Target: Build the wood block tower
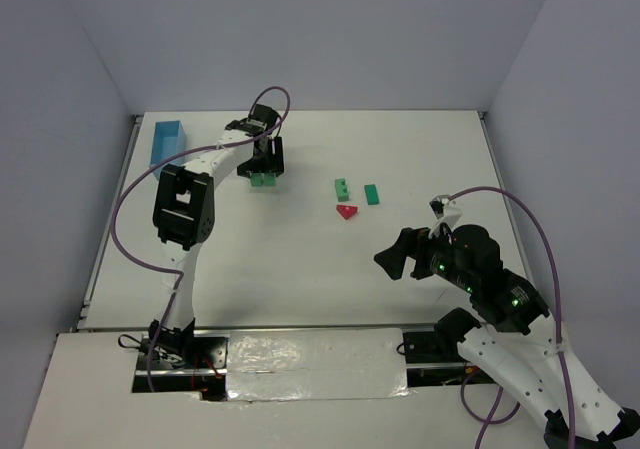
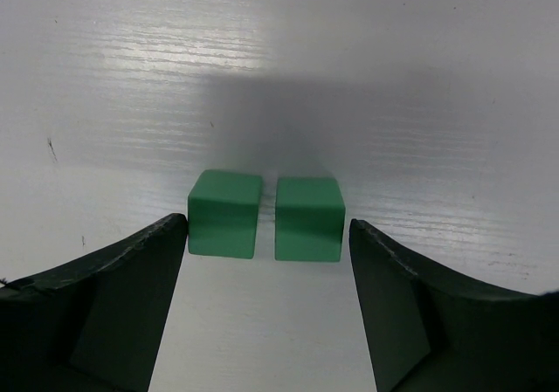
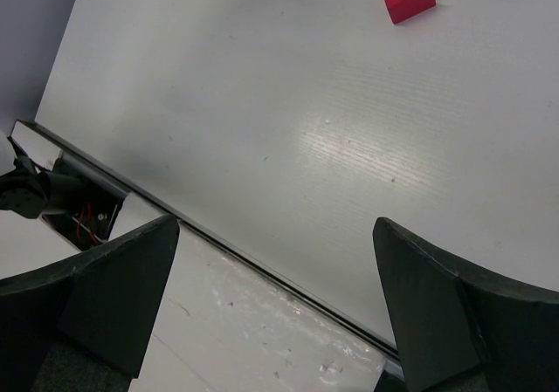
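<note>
Green, and side by side with a thin gap between them, the two cubes (image 2: 225, 213) sit on the white surface (image 1: 300, 269), well left of the red roof piece (image 1: 347, 211). The left claw (image 2: 266, 228) hangs over them, spread wide, a finger close outside each cube and clamping neither. Two more green blocks (image 1: 342, 189) lie just beyond the roof piece. The right claw (image 3: 275, 226) hovers nearer the arm bases than the roof piece, wide open and empty.

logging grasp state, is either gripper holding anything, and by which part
Nothing is held. Left gripper is open around two green cubes, not clamping them; right gripper is open, empty.
</note>
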Tool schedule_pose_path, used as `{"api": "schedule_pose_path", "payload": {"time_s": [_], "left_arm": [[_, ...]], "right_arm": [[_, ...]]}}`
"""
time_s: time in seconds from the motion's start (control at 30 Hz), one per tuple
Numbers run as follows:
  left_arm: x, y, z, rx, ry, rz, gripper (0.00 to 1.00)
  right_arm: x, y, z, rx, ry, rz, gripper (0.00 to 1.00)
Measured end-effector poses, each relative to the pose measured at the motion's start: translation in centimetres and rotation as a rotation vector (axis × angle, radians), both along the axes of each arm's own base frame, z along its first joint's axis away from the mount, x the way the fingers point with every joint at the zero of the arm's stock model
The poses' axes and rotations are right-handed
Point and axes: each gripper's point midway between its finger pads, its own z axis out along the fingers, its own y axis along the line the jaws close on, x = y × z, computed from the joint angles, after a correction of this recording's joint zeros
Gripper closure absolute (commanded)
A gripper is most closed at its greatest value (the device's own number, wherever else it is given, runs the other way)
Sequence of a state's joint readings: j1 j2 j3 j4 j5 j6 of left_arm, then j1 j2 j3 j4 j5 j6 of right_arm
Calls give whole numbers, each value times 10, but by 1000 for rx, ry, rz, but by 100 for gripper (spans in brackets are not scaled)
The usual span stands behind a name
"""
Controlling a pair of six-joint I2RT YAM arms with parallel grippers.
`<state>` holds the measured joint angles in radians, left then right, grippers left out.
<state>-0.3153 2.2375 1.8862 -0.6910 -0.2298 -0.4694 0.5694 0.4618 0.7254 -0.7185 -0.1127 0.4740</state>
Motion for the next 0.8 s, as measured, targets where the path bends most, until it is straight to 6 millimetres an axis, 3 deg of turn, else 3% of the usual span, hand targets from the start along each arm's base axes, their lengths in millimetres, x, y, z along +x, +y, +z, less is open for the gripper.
{"api": "schedule_pose_path", "payload": {"time_s": [0.8], "left_arm": [[-8,1,-13,-9,28,30,14]], "right_arm": [[1,0,-1,-4,6,0,0]]}}
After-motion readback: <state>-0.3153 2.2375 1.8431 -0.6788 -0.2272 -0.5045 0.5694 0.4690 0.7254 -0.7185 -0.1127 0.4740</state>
